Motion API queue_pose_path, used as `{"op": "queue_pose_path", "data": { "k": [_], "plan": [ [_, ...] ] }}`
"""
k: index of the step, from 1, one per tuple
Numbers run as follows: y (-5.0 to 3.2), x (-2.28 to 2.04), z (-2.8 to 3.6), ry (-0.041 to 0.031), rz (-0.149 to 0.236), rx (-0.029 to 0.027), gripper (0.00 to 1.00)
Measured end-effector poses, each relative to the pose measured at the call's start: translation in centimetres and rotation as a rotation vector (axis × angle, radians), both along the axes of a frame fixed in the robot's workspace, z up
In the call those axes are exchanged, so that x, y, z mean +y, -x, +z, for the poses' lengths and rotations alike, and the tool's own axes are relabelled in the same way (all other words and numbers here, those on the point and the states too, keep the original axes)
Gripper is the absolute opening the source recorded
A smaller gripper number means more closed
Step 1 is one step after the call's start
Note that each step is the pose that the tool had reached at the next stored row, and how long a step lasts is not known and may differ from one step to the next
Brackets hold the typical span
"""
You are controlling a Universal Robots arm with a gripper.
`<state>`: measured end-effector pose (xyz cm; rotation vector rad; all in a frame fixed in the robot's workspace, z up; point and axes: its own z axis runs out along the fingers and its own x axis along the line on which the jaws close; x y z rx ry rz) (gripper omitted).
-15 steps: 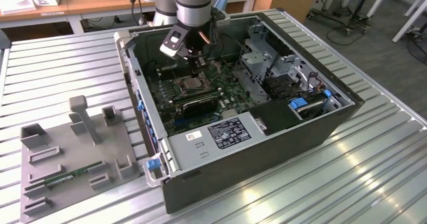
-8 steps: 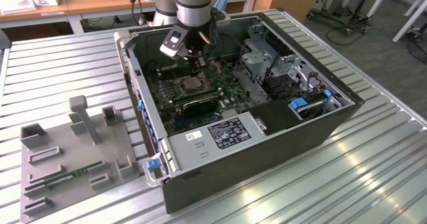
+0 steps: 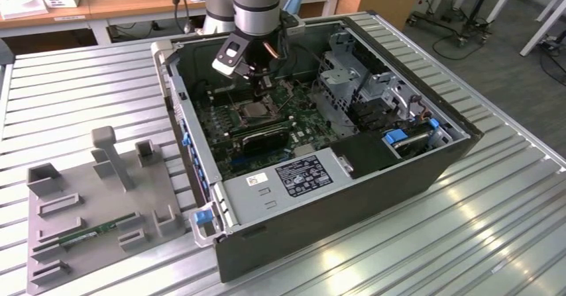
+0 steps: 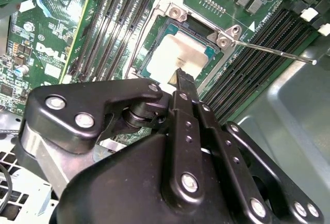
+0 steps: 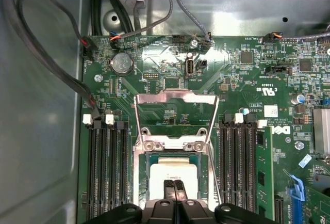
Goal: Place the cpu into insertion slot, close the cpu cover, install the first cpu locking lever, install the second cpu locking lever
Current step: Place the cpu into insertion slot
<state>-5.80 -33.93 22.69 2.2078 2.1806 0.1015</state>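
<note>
— What's inside the computer case [image 3: 372, 197] on the bench [image 3: 495, 243]?

— In the exterior view a green motherboard [image 3: 221, 120] covers its floor. A grey drive cage [image 3: 340, 77] stands at one o'clock from the case's middle, and a labelled power supply [image 3: 296, 173] lies at six. The arm [image 3: 256, 4] reaches down at ten o'clock.

— And under the arm?

— The cpu [image 5: 172, 171] lies flat in the insertion slot [image 5: 203, 175], pale metal face up. The jaws are pressed together with nothing between them. Their tip is down over the cpu's face near one edge, but I can't tell if it touches.

— The cover?

— The first wrist view gives the cpu cover [image 5: 175, 98] swung open, clear of the slot, with green board visible through its window. The second wrist view adds a locking lever [image 4: 273, 51], a thin rod sticking out free from one corner of the slot.

— Anything outside the case?

— At eight o'clock from it in the exterior view, a grey tray [image 3: 53, 256] holds a memory stick [image 3: 89, 233].
</note>
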Motion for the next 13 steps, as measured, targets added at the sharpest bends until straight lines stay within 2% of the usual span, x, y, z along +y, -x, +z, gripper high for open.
{"op": "queue_pose_path", "data": {
  "k": [1,2,5,13],
  "plan": [
    [-0.02,0.00,-0.02,0.0043,0.000,0.0024,0.11],
    [-0.02,0.00,-0.02,0.0050,0.000,0.0029,0.11],
    [-0.02,0.00,-0.13,0.0048,0.000,0.0028,0.11],
    [-0.02,0.00,-1.12,0.0067,-0.002,0.0032,0.11]
  ]
}}
